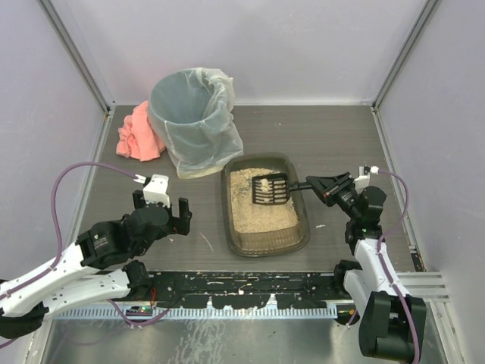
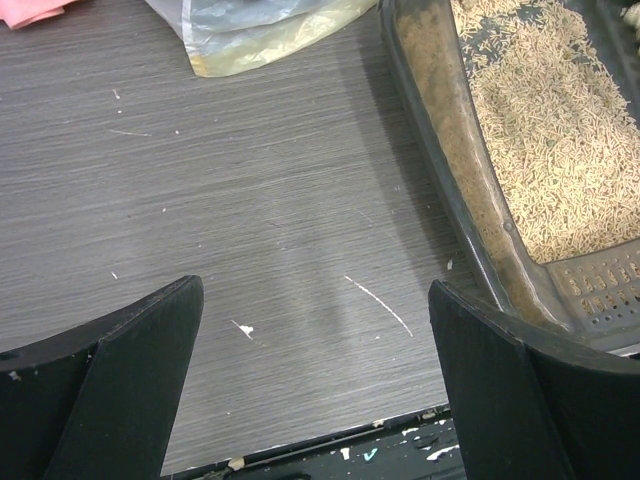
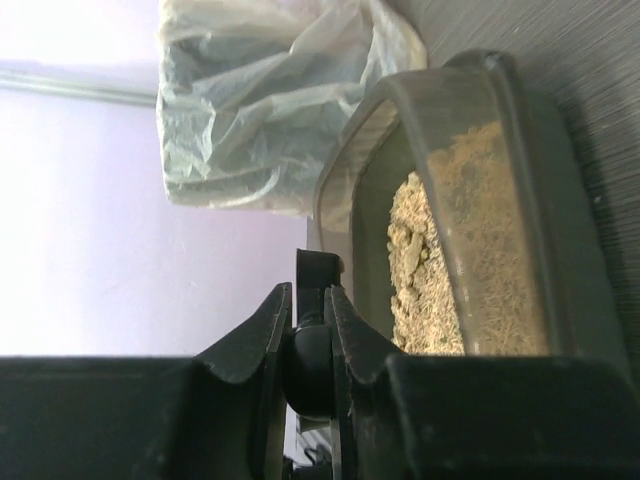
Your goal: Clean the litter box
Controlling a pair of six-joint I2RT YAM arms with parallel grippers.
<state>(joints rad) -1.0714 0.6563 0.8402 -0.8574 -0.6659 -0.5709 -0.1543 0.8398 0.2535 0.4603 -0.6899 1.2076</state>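
Observation:
The litter box [image 1: 305, 227], a shallow dark tray of beige litter [image 1: 258, 216], lies at the table's middle. My right gripper [image 1: 313, 184] is shut on the handle of a black slotted scoop [image 1: 270, 189], whose head sits over the far half of the litter with a pale clump on it. In the right wrist view the jaws clamp the round black handle [image 3: 318, 275], and the litter box [image 3: 520, 200] lies beyond. My left gripper [image 1: 161, 205] stands open over bare table left of the tray, nothing between its fingers [image 2: 140, 370]; the tray's rim [image 2: 440, 170] shows at right.
A round grey bin with a clear liner [image 1: 193, 114] stands behind the tray to the left; the liner [image 3: 260, 110] also shows in the right wrist view. A pink cloth [image 1: 138, 135] lies left of the bin. A few litter grains [image 2: 245, 328] dot the table.

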